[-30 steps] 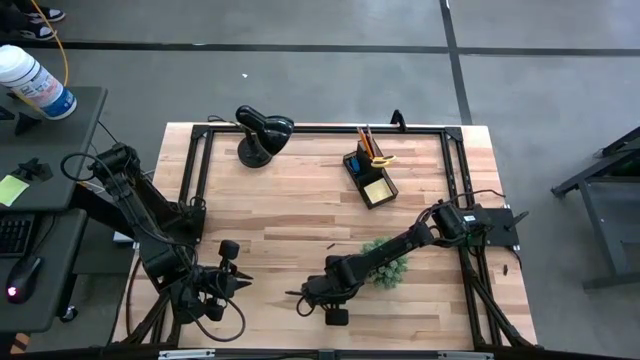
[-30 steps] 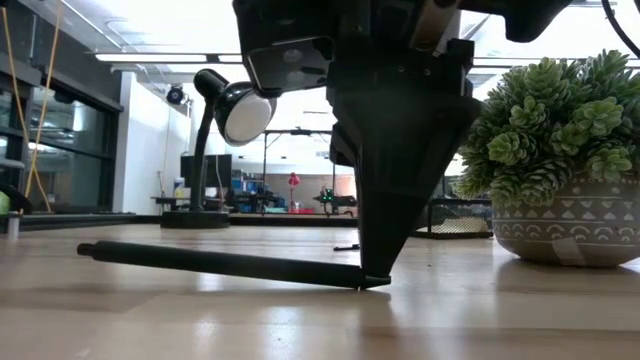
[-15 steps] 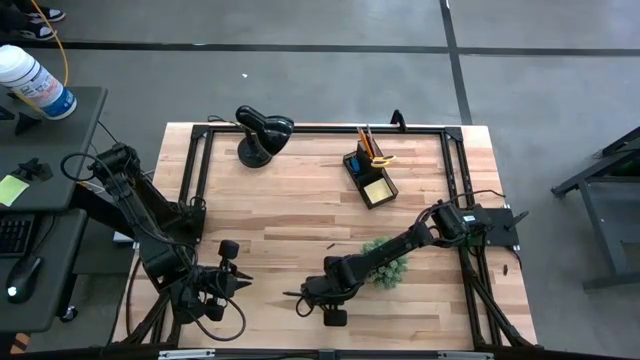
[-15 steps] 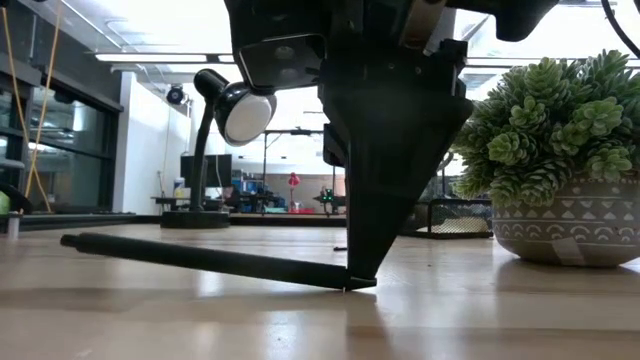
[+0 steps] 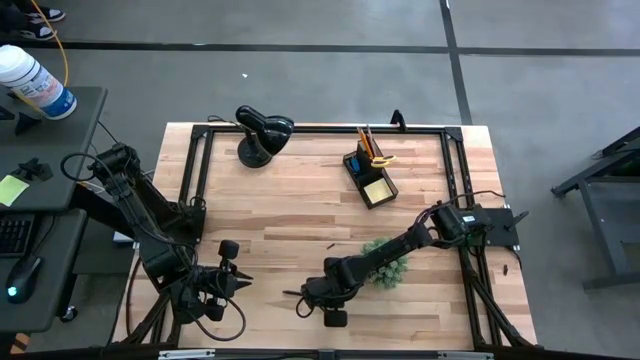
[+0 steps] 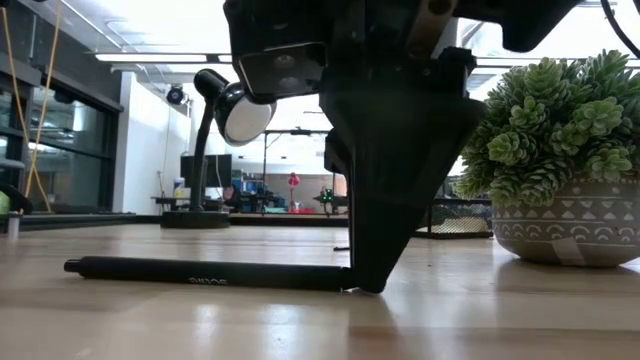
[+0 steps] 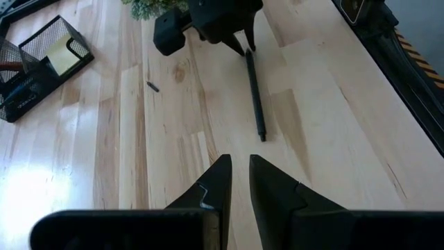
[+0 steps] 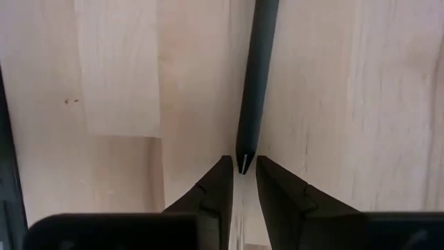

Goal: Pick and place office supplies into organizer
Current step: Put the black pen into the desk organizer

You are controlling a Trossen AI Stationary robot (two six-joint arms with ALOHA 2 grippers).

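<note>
A thin black pen (image 6: 210,272) lies flat on the wooden table near its front edge, also seen in the left wrist view (image 7: 255,94). My right gripper (image 8: 244,167) points down at the pen's pointed end, its fingers a little apart, one on each side of that tip. My left gripper (image 7: 240,163) hangs over the near left of the table (image 5: 240,283), narrowly open and holding nothing. The black mesh organizer (image 5: 368,177) stands at the far middle with a yellow pad, pencils and scissors in it. My right gripper comes from above, and its fingers (image 8: 220,182) flank the pen's pointed tip (image 8: 245,161) right at their free ends. A thin gap shows on each side of the tip, so I cannot tell whether they touch it. The pen rests on the table along its whole length.
A green plant in a patterned pot (image 6: 560,160) stands close to the right arm (image 5: 385,262). A black desk lamp (image 5: 262,135) sits at the far left. A small dark bit (image 7: 152,87) lies on the bare wood between the pen and the organizer.
The pen's free end, which stood raised off the table, has dropped, and the pen now lies flat. Its pointed end has stayed at my right gripper's fingertips. The right gripper has hardly moved.
</note>
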